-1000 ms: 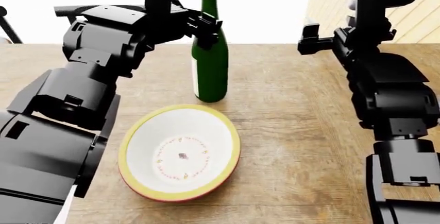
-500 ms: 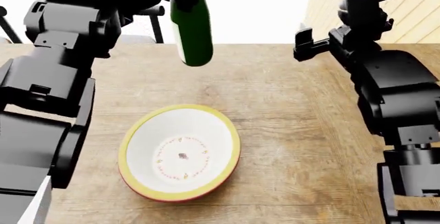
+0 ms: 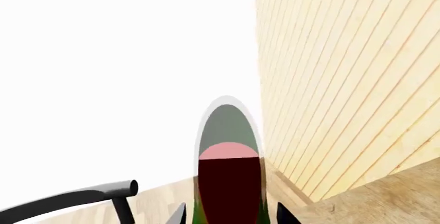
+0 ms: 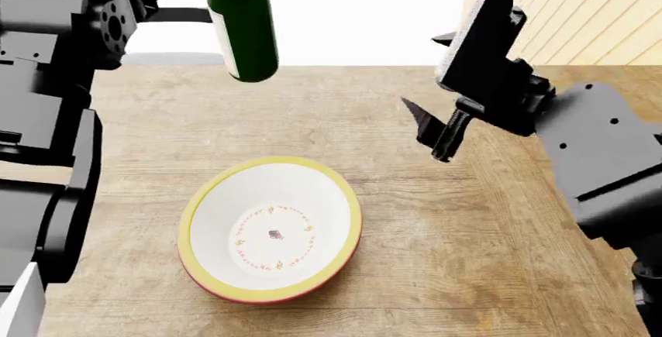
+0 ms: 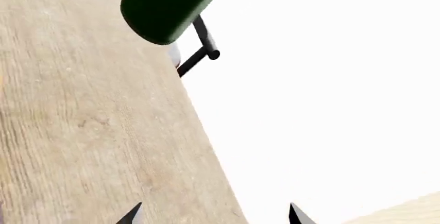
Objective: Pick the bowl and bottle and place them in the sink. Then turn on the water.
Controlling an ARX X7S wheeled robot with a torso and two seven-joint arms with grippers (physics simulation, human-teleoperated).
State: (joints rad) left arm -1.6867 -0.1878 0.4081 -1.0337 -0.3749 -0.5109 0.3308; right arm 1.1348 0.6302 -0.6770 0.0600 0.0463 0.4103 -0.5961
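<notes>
1. No readable writing anywhere; only a ring of small red floral marks inside the bowl (image 4: 271, 229), plus a pink band over a dark red cap on the bottle (image 4: 242, 21) in the left wrist view.
2. Left gripper (image 3: 230, 214) clamped on the bottle, two finger tips flanking the neck in the left wrist view, dark red cap mostly filling the gap between them.
3. Bottle hanging clear above the wooden table (image 4: 445, 221), tilted slightly, base down, over the far left part of the tabletop in the head view.
4. Right gripper (image 4: 432, 130) spread wide, holding nothing, touching nothing; dark pointed fingers (image 4: 451, 137) aimed left across the table, to the right of the bowl and well apart from it.
5. Same open tips showing in the right wrist view, bare wood and white background between them, bottle base at the edge of that picture.
6. Bowl sitting on the table near the front edge, white inside, yellow rim, a sliver of red underside at its near edge, untouched by either arm.
7. Thin black bar (image 5: 199, 48) beyond the table's far edge, just beside the bottle in the right wrist view; what it belongs to, impossible to tell.
8. Pale slatted wall (image 4: 579, 12) at far right behind the right arm.
9. Sink not in view.
</notes>
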